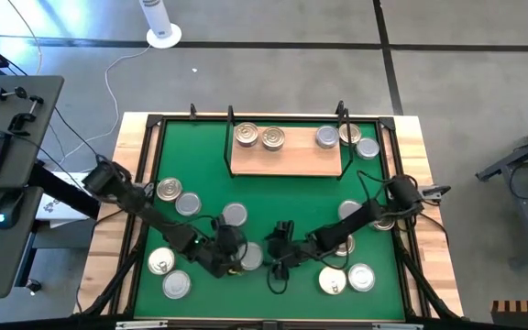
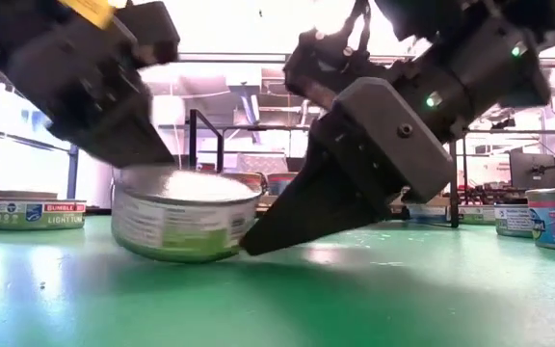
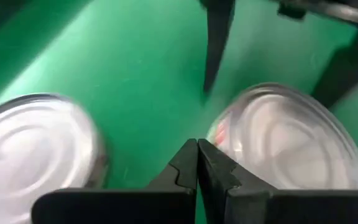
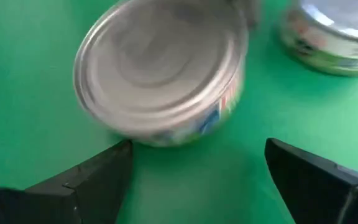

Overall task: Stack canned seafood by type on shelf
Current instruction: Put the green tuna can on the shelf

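Green mat (image 1: 273, 197) covers most of the table (image 1: 429, 229). Shelf (image 1: 287, 160), tan board w/ black uprights, sits at the mat's far edge, centre. On it: two gold-lid tins (image 1: 259, 137) touching at its left end, one silver tin at its right end; one gold + another silver tin just off the shelf's right end, on the mat.

Both arms meet near the mat's near edge, centre. Left gripper (image 3: 197, 158): fingers pressed together, nothing pinched, just beside a silver-lid tin (image 2: 183, 217). That tin is tilted, one side off the mat. Right gripper (image 4: 197, 168): fingers spread wide, tin lies ahead of them, not between; one fingertip (image 2: 258, 241) touches the tin's lower rim.

Loose tins (image 1: 177, 197) scattered along the mat's left side, more by the near-right corner.
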Available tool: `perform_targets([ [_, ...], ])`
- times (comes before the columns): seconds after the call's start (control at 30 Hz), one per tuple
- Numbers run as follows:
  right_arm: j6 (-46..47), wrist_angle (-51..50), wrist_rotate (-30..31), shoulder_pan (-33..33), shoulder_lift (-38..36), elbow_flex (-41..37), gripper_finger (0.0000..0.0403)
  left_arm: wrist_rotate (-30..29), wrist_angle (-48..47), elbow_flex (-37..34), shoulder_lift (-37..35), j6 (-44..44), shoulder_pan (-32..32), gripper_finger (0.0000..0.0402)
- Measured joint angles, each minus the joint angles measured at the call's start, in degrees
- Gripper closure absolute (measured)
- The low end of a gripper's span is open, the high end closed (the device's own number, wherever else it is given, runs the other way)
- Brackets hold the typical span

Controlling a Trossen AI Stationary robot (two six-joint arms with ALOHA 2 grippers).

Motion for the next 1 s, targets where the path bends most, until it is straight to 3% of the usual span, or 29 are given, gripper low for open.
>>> perform_targets([
  [0.2, 1.22, -7.05, 4.15, 1.63, -2.56, 0.00, 0.0048, 0.57, -8.57, 0.21, -2.95, -4.86, -3.09, 0.0401],
  [0.33, -2.66, -4.50, 4.09, 3.09, -2.97, -0.32, 0.0048, 2.69, -9.15, 0.07, -1.37, -7.85, -5.17, 0.0402],
  [0.53, -10.39, 13.57, 3.83, 3.47, -2.55, -3.62, 0.0048, 1.76, 1.64, -2.97, 2.29, -9.87, -6.48, 0.0401],
  [0.67, -10.35, 13.22, 1.80, 1.33, -2.53, -3.85, 0.0048, 0.61, 8.89, -3.12, 5.05, -6.43, -5.61, 0.0402],
  [0.83, -10.48, 12.63, -6.72, -0.59, -2.49, -3.84, 0.0048, 0.82, 16.00, -3.14, 6.57, -1.37, -3.12, 0.0402],
  [1.0, -9.09, 6.62, -5.09, -1.60, -6.38, -3.39, 0.0048, 1.99, 17.02, -3.14, 6.62, 0.30, -1.56, 0.0401],
])
